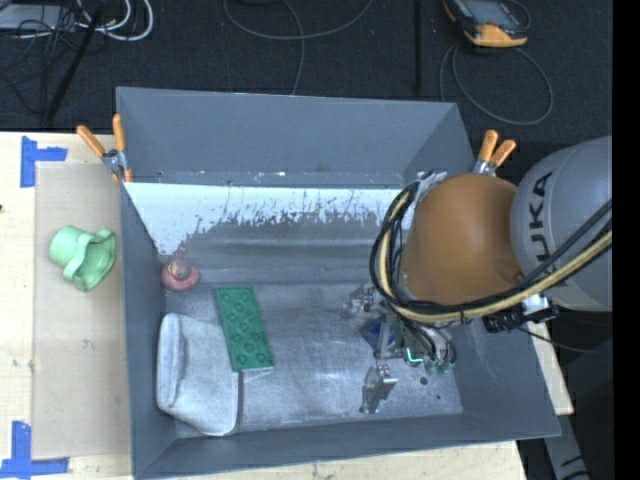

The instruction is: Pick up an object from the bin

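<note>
Beyond the left wall of the bin (290,143), outside it altogether, lies a pale mint-green lump (83,257); it is not among the things to be picked.

Inside, close to the left wall, a small round pink piece (180,274) sits near the foot of the back slope. Just below it in the view, a grey-white sock (197,373) lies flat along the left side of the floor, reaching down to the front corner. Touching or almost touching the sock's right edge is a green studded plate (243,328), a flat building-brick piece. Its long axis runs from upper left to lower right, tilted only a little from the bin's front-to-back line.

The middle of the floor is bare metal. On the right, under the arm's orange cover (460,238), the gripper (378,386) hangs low over this bare patch near the front right of the bin. Whether it is open or closed I cannot tell, and nothing is visibly held in it.

All three things therefore lie to the gripper's left in the view, well apart from it, with the green plate nearest. My judgement is that a pick calls for a traverse leftward first, then closing across the plate's short width, not along its length.
</note>
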Robot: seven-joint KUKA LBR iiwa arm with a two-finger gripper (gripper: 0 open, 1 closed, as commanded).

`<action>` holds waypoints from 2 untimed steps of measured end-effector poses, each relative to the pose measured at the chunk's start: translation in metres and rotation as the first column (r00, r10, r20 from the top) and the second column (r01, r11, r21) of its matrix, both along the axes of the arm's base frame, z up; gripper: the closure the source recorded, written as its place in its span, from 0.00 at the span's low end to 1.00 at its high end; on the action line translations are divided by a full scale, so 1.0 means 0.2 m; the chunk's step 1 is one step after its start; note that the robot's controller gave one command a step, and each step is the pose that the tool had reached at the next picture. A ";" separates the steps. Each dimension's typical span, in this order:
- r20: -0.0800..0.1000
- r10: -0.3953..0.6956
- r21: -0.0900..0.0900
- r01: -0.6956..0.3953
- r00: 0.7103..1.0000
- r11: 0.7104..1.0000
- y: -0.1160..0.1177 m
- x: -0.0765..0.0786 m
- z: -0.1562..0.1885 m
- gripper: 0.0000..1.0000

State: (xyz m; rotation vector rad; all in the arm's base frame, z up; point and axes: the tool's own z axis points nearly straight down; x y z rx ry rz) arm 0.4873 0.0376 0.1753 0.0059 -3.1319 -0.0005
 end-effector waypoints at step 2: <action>0.008 0.063 -0.002 -0.063 0.998 0.998 -0.71 0.09 -0.48 0.00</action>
